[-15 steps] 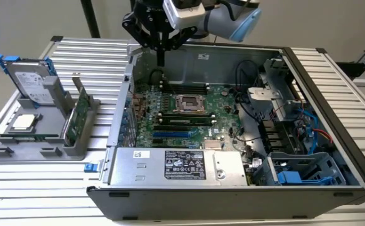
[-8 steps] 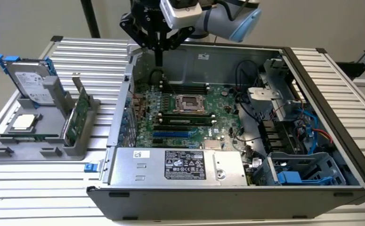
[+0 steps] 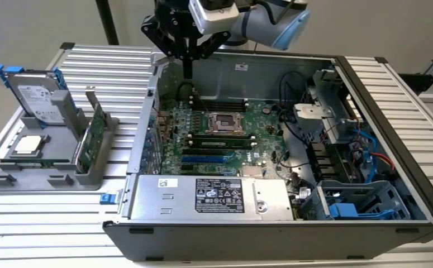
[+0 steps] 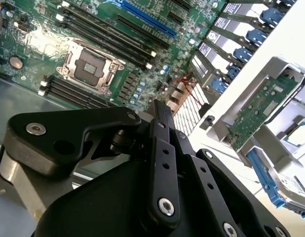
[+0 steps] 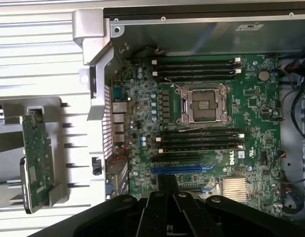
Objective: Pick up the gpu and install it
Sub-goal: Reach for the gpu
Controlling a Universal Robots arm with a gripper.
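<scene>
The gpu (image 3: 89, 139) stands on edge in a slot of the grey holder (image 3: 22, 181), left of the open computer case in the exterior view, green board face showing. Both wrist views show the gpu (image 4: 258, 111) (image 5: 37, 158) still in that holder, outside the case wall. My gripper (image 3: 189, 70) hangs above the far left corner of the case, well apart from the card. Its black fingers (image 4: 159, 143) point down over the motherboard (image 5: 201, 128), pressed together with nothing between them.
A grey hard drive with blue rails (image 3: 36, 97) and a square silver CPU chip (image 3: 26, 144) share the holder. Inside the case (image 3: 395, 139) are an empty CPU socket (image 3: 224, 120), a blue expansion slot (image 5: 177, 169), the power supply (image 3: 209, 195) and a blue drive cage (image 3: 358, 204).
</scene>
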